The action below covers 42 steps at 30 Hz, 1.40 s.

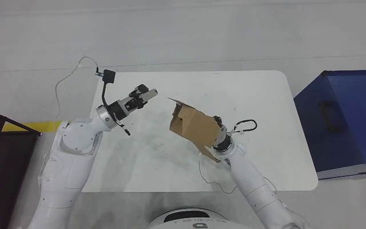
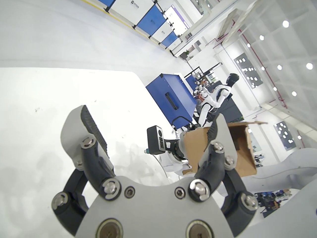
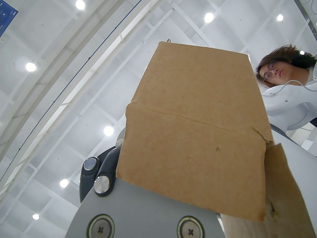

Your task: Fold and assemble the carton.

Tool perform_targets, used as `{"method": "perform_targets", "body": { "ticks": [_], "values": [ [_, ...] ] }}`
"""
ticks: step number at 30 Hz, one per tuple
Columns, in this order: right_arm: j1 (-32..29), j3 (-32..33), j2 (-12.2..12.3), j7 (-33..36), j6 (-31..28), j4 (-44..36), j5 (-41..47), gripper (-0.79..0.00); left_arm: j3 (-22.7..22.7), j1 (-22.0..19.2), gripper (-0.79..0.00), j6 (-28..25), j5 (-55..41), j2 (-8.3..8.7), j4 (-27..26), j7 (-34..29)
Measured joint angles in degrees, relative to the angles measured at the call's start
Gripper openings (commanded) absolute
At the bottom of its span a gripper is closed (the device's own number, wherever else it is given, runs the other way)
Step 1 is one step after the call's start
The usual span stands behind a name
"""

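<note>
Right fingers [image 3: 110, 158] mostly behind carton [image 1: 191, 123], probably gripping

Pretty clearly a robotics lab hall: high white ceiling [image 3: 49, 95] with round lights [image 3: 80, 4], blue partition panels [image 2: 151, 22], a white humanoid robot [image 2: 220, 95] out back.

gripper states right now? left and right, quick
Left gripper: open, empty.
Right gripper: closed on the carton.
</note>
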Motion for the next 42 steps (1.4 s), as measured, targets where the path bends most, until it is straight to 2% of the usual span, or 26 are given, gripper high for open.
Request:
{"method": "perform_targets", "body": {
  "ticks": [3, 10, 13, 22, 30, 42],
  "values": [
    [-0.6, 0.2, 0.3, -0.3, 0.6, -0.5, -0.9, -0.785, 1.0, -1.6, 0.0, -0.4, 0.5, -0.09, -0.8, -0.1],
    [-0.8, -0.7, 0.4, -1.6, 1.8, -1.0, -1.2, -0.785, 9.1, -9.2, 0.0, -3.0, 2.6, -1.07, 0.6, -1.7],
    [-1.0, -0.7, 0.4, -1.6, 1.9, -1.1, -0.4, -0.785, 11.1, -10.2, 0.0, -4.7, 2.4, -1.26, 1.3, -2.5],
    [-0.7, -0.9, 0.0, -3.1, 4.0, 0.4, 5.7, -0.785, 10.7, -8.1, -0.003, -9.0, 2.9, -0.72, 1.0, -4.3],
    [0.6, -2.2, -0.4, -3.8, 4.6, 1.4, 7.7, -0.785, 9.9, -7.1, -0.025, -10.6, 4.8, -0.31, 0.5, -3.9],
    [1.0, -2.7, -0.8, -4.6, 4.2, 2.4, 9.5, -0.785, 10.7, -6.6, -0.006, -11.7, 9.3, 0.04, -0.9, -3.5]
  ]
}}
